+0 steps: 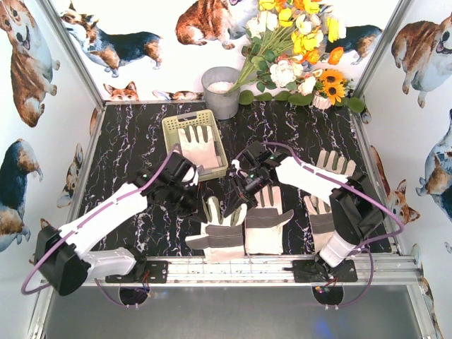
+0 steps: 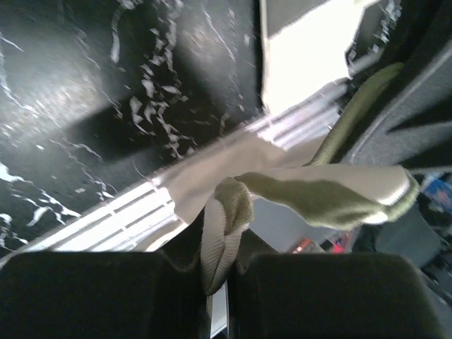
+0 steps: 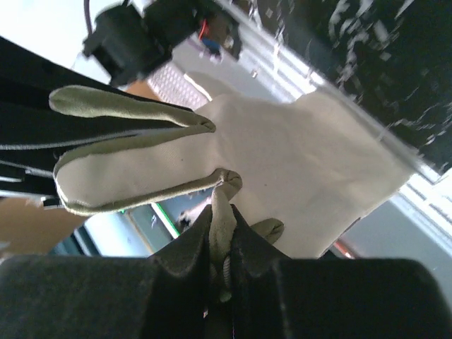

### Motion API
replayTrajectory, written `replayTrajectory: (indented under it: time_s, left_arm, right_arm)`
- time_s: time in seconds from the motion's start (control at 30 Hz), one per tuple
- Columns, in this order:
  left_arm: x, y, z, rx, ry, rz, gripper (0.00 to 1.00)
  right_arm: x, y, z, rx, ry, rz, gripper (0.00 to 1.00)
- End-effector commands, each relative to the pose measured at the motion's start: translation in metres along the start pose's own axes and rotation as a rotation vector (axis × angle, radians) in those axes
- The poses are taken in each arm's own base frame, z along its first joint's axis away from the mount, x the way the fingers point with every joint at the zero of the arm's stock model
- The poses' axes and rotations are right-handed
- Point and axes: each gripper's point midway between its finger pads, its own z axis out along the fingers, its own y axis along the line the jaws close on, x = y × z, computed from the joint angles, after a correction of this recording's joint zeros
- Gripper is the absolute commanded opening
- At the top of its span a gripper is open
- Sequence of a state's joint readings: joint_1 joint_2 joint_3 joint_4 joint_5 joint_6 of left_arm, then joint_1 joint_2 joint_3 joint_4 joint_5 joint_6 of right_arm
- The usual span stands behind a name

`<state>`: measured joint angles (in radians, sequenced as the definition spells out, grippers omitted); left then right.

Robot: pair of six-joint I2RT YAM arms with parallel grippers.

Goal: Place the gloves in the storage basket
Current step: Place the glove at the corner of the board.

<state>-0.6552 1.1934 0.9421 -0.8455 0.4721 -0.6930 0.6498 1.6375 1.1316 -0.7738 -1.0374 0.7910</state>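
One glove (image 1: 200, 147) lies flat inside the storage basket (image 1: 171, 127), its fingers toward the back wall. The basket stands on the black marbled table (image 1: 127, 141), left of centre and just in front of the grey bucket (image 1: 221, 95).

Four more gloves are outside the basket, nearer the front rail (image 1: 233, 267). The second glove (image 1: 220, 233), with a grey striped cuff, is spread at the middle front, and two of its fingers reach up in a V toward the grippers. The third glove (image 1: 268, 222) lies just beside it on the right. The fourth and fifth gloves lie partly under the right arm, with the fingertips of one showing beyond the arm.

In the left wrist view, the left gripper (image 2: 219, 265) has its pads pressed together on a single folded glove finger. The rest of that glove trails ahead toward the aluminium rail. In the right wrist view, the right gripper (image 3: 222, 254) is likewise clamped on one finger of a glove. That glove's pale back spreads out ahead, and its other fingers point left. From above I cannot tell for certain which glove each gripper holds.

To the right of the bucket is a bunch of yellow, white and orange flowers (image 1: 296, 35). The white walls around the table carry printed corgi dogs (image 1: 212, 21).
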Motion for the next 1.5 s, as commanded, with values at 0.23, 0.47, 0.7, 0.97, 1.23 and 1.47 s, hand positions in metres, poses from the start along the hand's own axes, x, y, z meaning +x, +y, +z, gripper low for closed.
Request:
replayTrajectory:
  time_s: [0.23,0.47,0.7,0.97,1.23,1.47]
  left_arm:
    - [-0.070,0.038,0.019,-0.277,-0.182,0.118,0.00]
    - [-0.082,0.036,0.017,-0.289,-0.232,0.130,0.03]
    - [-0.076,0.027,-0.015,-0.267,-0.312,0.149,0.58]
    - [-0.050,0.032,-0.019,-0.154,-0.387,-0.008,0.73]
    - [-0.039,0.048,0.017,-0.048,-0.407,-0.172,0.74]
    - [-0.031,0.064,0.044,0.001,-0.400,-0.257,0.67]
  right_arm:
    - [-0.092,0.013,-0.009,0.133,-0.409,-0.238,0.00]
    - [-0.108,0.009,-0.021,0.230,-0.486,-0.344,0.14]
    - [-0.105,0.017,-0.047,0.272,-0.595,-0.458,0.45]
    - [-0.098,0.013,-0.106,0.316,-0.775,-0.497,0.62]
    - [-0.056,-0.034,-0.076,0.247,-0.571,-0.434,0.52]
    - [-0.047,-0.061,-0.037,0.180,-0.403,-0.335,0.33]
